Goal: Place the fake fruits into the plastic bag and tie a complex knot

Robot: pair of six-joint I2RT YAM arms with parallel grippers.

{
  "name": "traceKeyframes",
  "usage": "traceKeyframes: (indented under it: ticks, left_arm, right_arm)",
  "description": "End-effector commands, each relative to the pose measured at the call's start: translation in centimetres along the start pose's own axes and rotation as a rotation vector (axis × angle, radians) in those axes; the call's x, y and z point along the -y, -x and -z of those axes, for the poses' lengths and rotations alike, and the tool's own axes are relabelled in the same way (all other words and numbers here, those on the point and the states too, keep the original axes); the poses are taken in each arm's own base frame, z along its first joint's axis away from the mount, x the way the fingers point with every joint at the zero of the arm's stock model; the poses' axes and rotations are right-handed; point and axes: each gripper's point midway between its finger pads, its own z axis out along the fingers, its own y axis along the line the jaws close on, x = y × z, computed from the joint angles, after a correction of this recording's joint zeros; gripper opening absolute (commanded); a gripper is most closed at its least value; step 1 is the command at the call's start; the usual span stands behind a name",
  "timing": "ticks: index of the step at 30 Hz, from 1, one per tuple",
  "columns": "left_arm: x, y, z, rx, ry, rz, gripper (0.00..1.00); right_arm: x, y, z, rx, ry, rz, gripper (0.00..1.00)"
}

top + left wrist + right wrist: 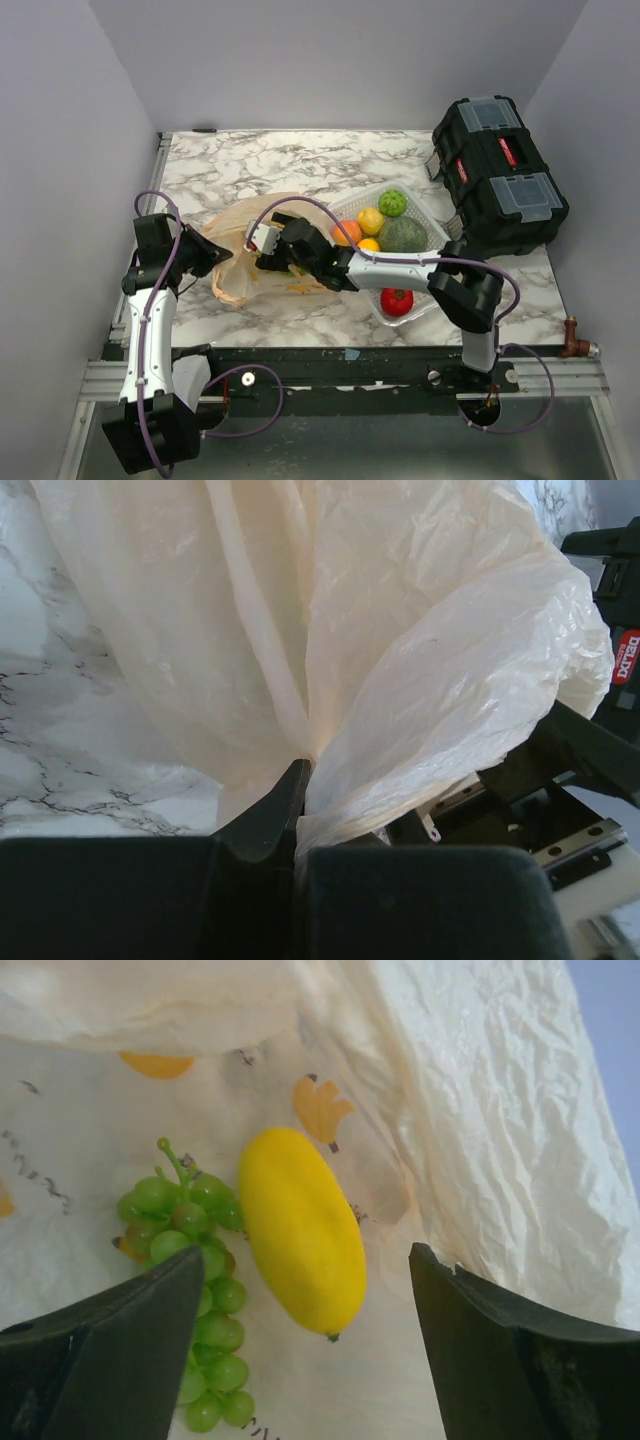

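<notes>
The left gripper (300,810) is clamped on a bunched fold at the near-left edge of the plastic bag (240,220). The right gripper (307,1260), jaws apart, reaches into the bag's mouth directly above a yellow fruit (300,1230) lying loose inside, its long axis crosswise to the jaws' closing line, with green grapes (190,1220) just beside it. Just right of the bag a white basket (365,193) holds more fruits, nearest the right arm, on the marble bench (250,160), with a black toolbox (497,170) well beyond.

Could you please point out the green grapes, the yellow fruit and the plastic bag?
green grapes (180,1218): right wrist view, upper cluster.
yellow fruit (300,1230): right wrist view, its middle.
plastic bag (420,680): left wrist view, crinkled wall.
</notes>
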Motion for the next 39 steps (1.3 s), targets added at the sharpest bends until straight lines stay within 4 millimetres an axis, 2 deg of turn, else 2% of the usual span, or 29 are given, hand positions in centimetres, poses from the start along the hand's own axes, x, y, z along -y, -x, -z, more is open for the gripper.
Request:
traceKeyframes:
  ticks: [1,2,6,8,11,13,16,18,20,22,24,28,30,32,34,39]
  left_arm:
    - [0.3,0.4,0.2,0.007,-0.005,-0.011,0.00]
    - [0.3,0.3,0.2,0.005,-0.005,-0.011,0.00]
    - [0.3,0.3,0.2,0.009,-0.011,-0.009,0.00]
    - [0.4,0.3,0.3,0.012,-0.013,-0.015,0.00]
    - [0.3,0.3,0.3,0.015,-0.010,-0.017,0.00]
    - [0.3,0.3,0.3,0.014,-0.011,-0.018,0.00]
    - [0.4,0.3,0.3,0.017,-0.014,-0.019,0.00]
    - [0.4,0.3,0.3,0.016,-0.015,-0.016,0.00]
    - [0.4,0.2,0.4,0.018,-0.016,-0.017,0.00]
    - [0.4,0.2,0.4,0.020,-0.016,-0.018,0.00]
    - [0.3,0.1,0.5,0.022,-0.014,-0.019,0.00]
    - [0.2,0.1,0.4,0.021,-0.013,-0.017,0.00]
    - [0.2,0.1,0.3,0.021,-0.016,-0.011,0.00]
    - [0.3,0.2,0.2,0.023,-0.019,-0.010,0.00]
    - [0.3,0.2,0.2,0.023,-0.020,-0.007,0.00]
    - [0.4,0.3,0.1,0.019,-0.020,-0.003,0.00]
  right_arm:
    - [-0.6,5.0,2.9,0.116,0.167,-0.090,0.93]
    - [-1.8,5.1,3.8,0.106,0.254,-0.097,1.00]
    - [-4.4,5.9,7.3,0.072,0.478,-0.148,1.00]
    - [-5.4,6.7,10.1,0.081,0.601,-0.161,0.99]
    - [-6.7,8.2,15.2,0.111,0.799,-0.173,1.00]
    - [-7.0,9.3,18.4,0.125,0.907,-0.187,0.99]
    - [-6.3,10.9,22.4,0.160,0.981,-0.209,1.00]
    - [-5.1,11.4,23.7,0.158,0.949,-0.278,1.00]
    - [-2.9,10.8,24.1,0.148,0.916,-0.375,1.00]
    - [0.0,8.4,23.8,0.105,0.869,-0.474,1.00]
    - [2.4,4.9,23.3,0.013,0.803,-0.553,1.00]
    - [5.4,-3.0,23.5,-0.214,0.627,-0.609,0.98]
    - [7.4,-7.5,24.1,-0.331,0.510,-0.749,0.96]
    - [7.7,-11.5,25.2,-0.457,0.448,-0.855,0.92]
    - [7.3,-14.5,25.9,-0.560,0.379,-0.901,0.89]
    - [6.6,-18.0,25.5,-0.606,0.174,-0.996,0.89]
